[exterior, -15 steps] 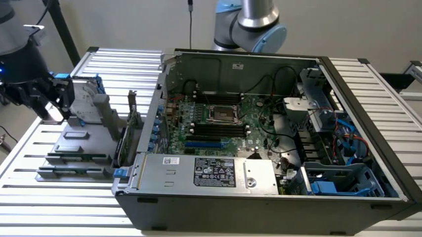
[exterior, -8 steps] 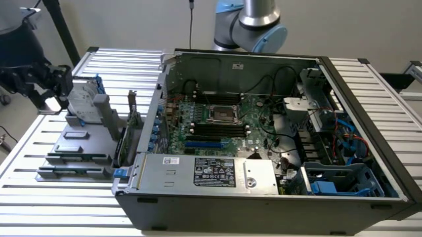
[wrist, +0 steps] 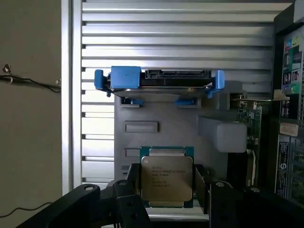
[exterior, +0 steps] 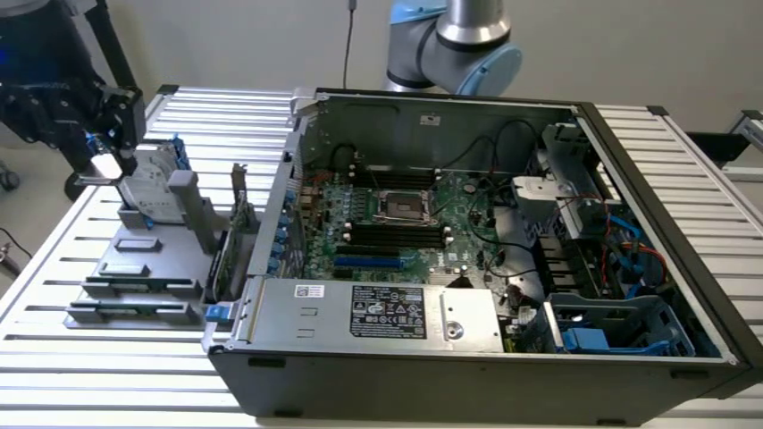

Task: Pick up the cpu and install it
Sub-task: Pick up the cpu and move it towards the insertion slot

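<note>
The cpu, a flat square chip with a shiny metal top and a green rim, sits between my gripper's two black fingers, which are closed on its opposite edges. In the exterior view my gripper hangs at the far left above the grey parts tray, with the bright cpu at its tip, lifted off the tray. The motherboard's empty square socket lies inside the open computer case, well to the exterior view's right of my gripper.
A hard drive in a blue frame stands upright on the tray just beyond the cpu. Long memory sticks lie in the tray's front slots. An upright card stands between tray and case wall. Everything rests on a slatted metal table.
</note>
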